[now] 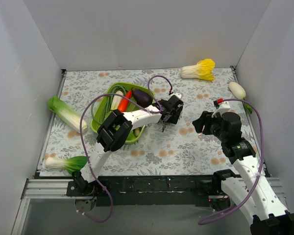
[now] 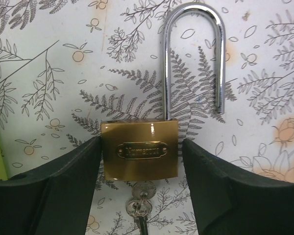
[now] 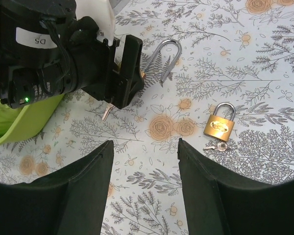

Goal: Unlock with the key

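Left tool (image 2: 141, 147) is open around the brass padlock (image 2: 139, 156), one finger on each side of the body. You can see it from the right wrist too, lying near the green basket (image 3: 19, 122). Shackle (image 2: 166, 73) is open: one leg is in the body, and the free leg ends clear of it, off to the side.

The key (image 2: 138, 208) sticks out of the underside of the padlock body, low between the two fingers. From the right wrist it shows as a thin silver bit (image 3: 107, 112) poking out below the left tool.

Right tool (image 3: 146, 147) is spread wide with nothing between the fingers, above the worktop (image 1: 186, 147) and apart from the left tool. A small brass padlock (image 3: 219, 126) lies flat on the worktop with its shackle closed, small keys (image 3: 215, 146) just beside its base.
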